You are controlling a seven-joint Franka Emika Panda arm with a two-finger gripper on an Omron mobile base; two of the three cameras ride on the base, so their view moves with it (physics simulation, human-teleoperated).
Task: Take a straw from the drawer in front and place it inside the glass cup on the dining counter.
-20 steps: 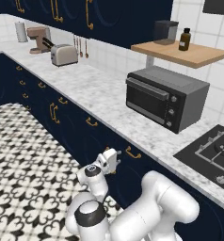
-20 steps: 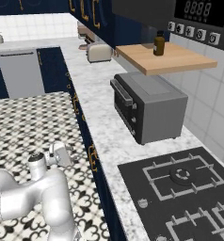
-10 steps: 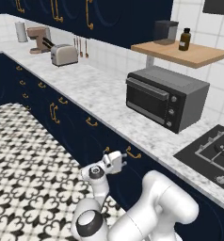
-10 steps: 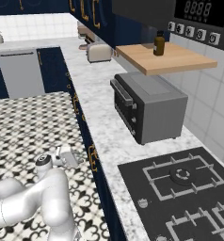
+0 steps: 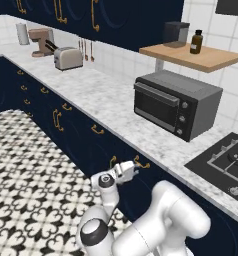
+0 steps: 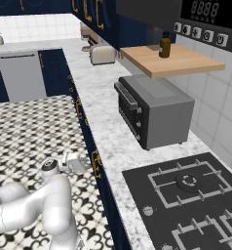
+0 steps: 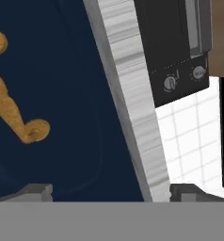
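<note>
In the hand view the drawer's navy front is shut and close up, with its brass handle at the left. My gripper is open, its fingertips wide apart with nothing between them. It hovers just short of the front, below the marble worktop edge. In the left base view the gripper sits beside a brass handle. In the right base view the gripper is next to the handle. The straw, the glass cup and the dining counter are out of view.
A toaster oven stands on the marble worktop above the gripper. A hob lies to the right, and a toaster and coffee machine stand far left. A wooden shelf holds a bottle. Patterned floor lies open behind.
The gripper has moved a little rightward, closer to the navy fronts and the brass handle. The arm has stayed at about the same height. The jaws have stayed open.
</note>
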